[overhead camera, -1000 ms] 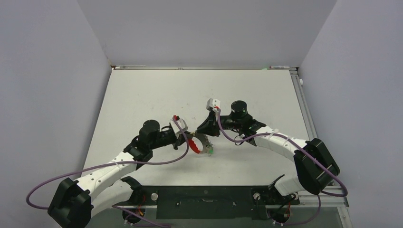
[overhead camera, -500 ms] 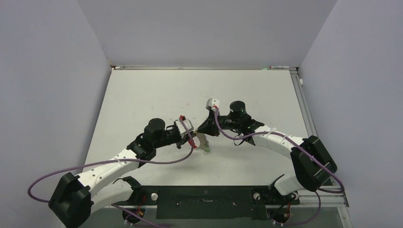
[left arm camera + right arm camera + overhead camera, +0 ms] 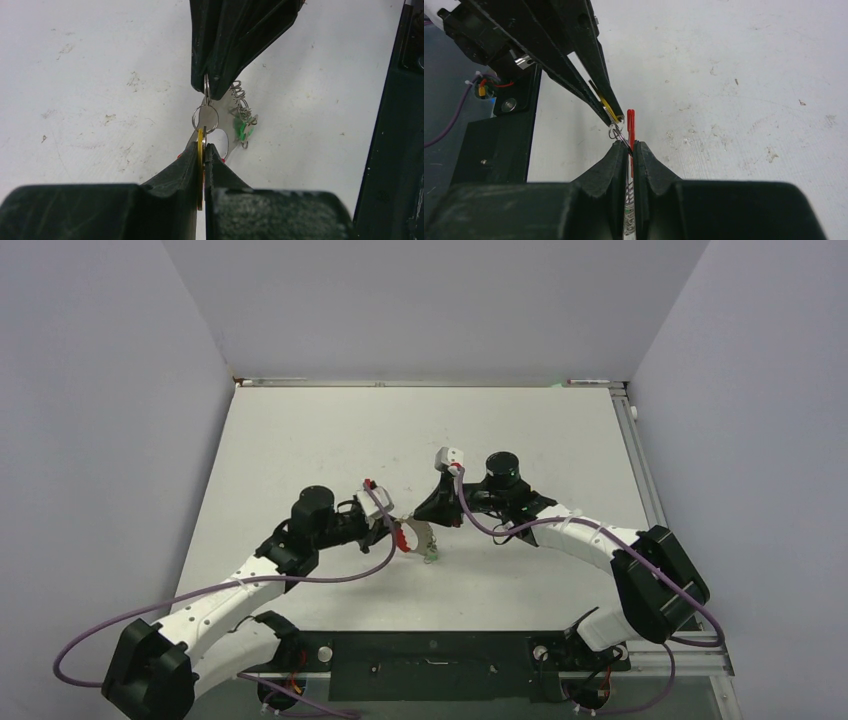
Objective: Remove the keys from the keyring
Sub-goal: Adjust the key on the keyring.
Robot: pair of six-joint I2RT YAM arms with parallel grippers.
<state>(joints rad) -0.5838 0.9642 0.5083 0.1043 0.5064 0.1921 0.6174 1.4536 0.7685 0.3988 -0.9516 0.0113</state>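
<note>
- The left pincer (image 3: pixel 202 150) is pinching the yellow-tagged key (image 3: pixel 200 167), its fingertips pressed together on the tag (seen edge-on, the tag is showing only as a thin yellow strip in the gap).
- The right pincer (image 3: pixel 631 148) is facing it tip to tip and clamping the keyring (image 3: pixel 406 538), its fingers squeezed shut on the thin metal.
- A small silver ring (image 3: pixel 217 120) is hanging between the two sets of fingertips, linking the yellow-tagged key to the metal that the right pincer is gripping.
- The red strap (image 3: pixel 631 125) of the keyring is standing upright just beyond the right pincer's fingertips, beside the small silver ring.
- A green-tagged key (image 3: pixel 244 131) is dangling to one side on a short coiled chain (image 3: pixel 240 97), near the right pincer's tip; whether it is touching the surface (image 3: pixel 90 75) cannot be told.
- In the top view both arms are reaching inward, and the whole bunch is sitting between them over the middle of the white, scuffed surface.
</note>
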